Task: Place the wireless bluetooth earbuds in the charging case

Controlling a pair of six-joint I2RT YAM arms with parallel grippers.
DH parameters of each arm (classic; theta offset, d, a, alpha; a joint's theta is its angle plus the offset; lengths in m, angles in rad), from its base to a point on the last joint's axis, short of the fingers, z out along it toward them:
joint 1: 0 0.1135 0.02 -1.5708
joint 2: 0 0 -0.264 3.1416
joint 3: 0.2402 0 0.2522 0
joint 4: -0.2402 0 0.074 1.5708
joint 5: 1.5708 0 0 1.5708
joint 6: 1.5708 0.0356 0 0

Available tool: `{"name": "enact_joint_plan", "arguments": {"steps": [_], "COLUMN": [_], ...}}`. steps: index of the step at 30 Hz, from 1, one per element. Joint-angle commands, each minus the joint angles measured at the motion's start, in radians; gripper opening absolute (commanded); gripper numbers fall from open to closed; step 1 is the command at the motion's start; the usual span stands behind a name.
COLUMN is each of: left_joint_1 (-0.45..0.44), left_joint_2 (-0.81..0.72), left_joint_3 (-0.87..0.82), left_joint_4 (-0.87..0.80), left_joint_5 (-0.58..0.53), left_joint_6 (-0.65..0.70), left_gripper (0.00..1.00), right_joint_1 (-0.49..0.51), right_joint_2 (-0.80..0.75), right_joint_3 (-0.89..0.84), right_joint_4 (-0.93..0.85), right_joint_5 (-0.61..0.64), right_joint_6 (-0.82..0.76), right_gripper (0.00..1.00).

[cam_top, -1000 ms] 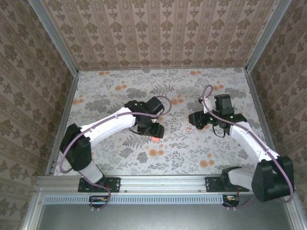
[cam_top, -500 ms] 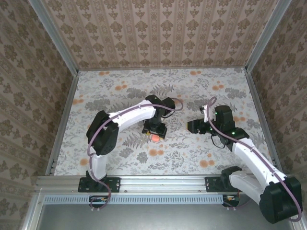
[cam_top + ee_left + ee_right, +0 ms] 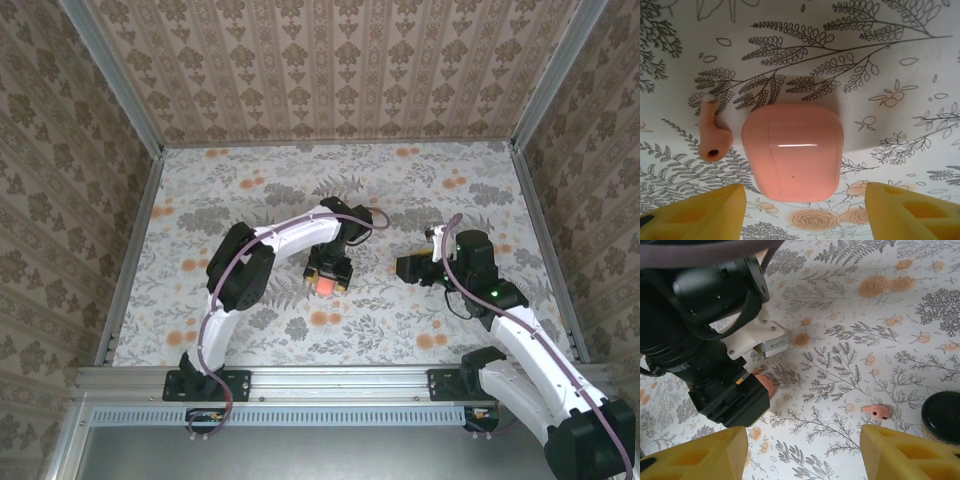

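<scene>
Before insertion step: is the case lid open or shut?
Shut. Left wrist view: the case is one smooth shell, seam closed, no interior visible; an earbud lies beside it.

Left tool [image 3: 804,214] hangs over the charging case [image 3: 792,151], jaws spread wider than it. In the left wrist view, bare desk [image 3: 900,65] flanks the case's right wall, but one earbud [image 3: 712,132] lies just beside the left wall and crowds that side. Ahead of the right tool [image 3: 802,455], jaws apart, the middle is bare desk; the left arm [image 3: 705,315] blocks the left and covers most of the case, while a second earbud [image 3: 875,411] and a black disc [image 3: 942,415] lie close together on the right.
</scene>
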Motion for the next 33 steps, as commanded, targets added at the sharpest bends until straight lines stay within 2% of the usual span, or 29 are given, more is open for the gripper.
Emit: {"name": "enact_joint_plan", "arguments": {"steps": [1, 12, 19, 26, 33], "left_joint_1": [0.012, 0.013, 0.017, 0.020, 0.020], "left_joint_2": [0.025, 0.087, 0.093, 0.057, -0.034], "left_joint_3": [0.030, 0.046, 0.041, 0.010, -0.059], "left_joint_4": [-0.039, -0.040, -0.034, -0.015, 0.048], "left_joint_5": [0.018, 0.003, -0.018, -0.034, -0.045], "left_joint_6": [0.023, 0.049, 0.075, 0.098, 0.159], "left_gripper": [0.64, 0.60, 0.50, 0.38, 0.35], "right_joint_1": [0.008, 0.008, 0.007, 0.006, 0.006], "right_joint_2": [-0.015, -0.039, -0.059, -0.061, -0.057], "right_joint_3": [-0.011, -0.008, -0.007, -0.006, 0.008], "right_joint_4": [-0.022, -0.045, -0.069, -0.076, -0.105], "right_joint_5": [0.011, 0.014, 0.054, 0.106, 0.111], "right_joint_6": [0.020, 0.027, 0.068, 0.150, 0.190], "right_gripper": [0.62, 0.62, 0.61, 0.61, 0.62]}}
